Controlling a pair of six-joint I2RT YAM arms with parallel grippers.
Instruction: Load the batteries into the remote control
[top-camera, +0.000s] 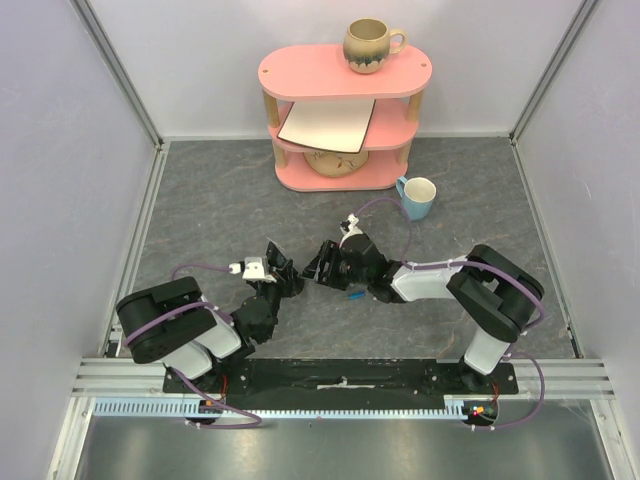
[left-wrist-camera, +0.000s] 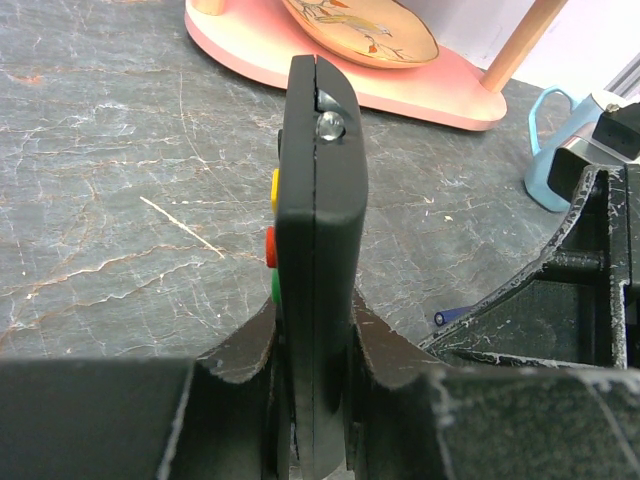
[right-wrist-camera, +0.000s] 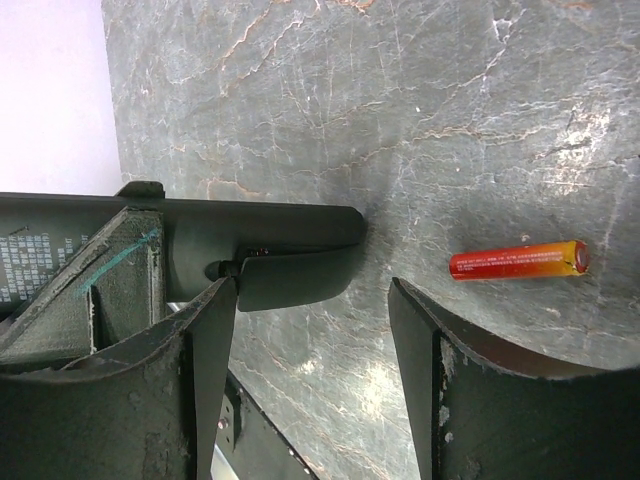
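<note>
Our left gripper (left-wrist-camera: 318, 335) clamps the remote control (left-wrist-camera: 320, 190) on edge; our right gripper (right-wrist-camera: 312, 300) gapes empty just beside it. A red-orange battery (right-wrist-camera: 518, 261) lies loose on the table (right-wrist-camera: 400, 100), so we judge loading not yet begun

My fingers (left-wrist-camera: 392, 362) clamp the remote control (left-wrist-camera: 322, 220) edge-on, coloured buttons facing left; a blue battery (left-wrist-camera: 446, 315) lies on the counter (left-wrist-camera: 120, 180), right.

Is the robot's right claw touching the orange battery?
Apart. The right wrist view shows the orange battery lying on the table past the open right gripper, with a strip of bare table between it and the nearest finger.
</note>
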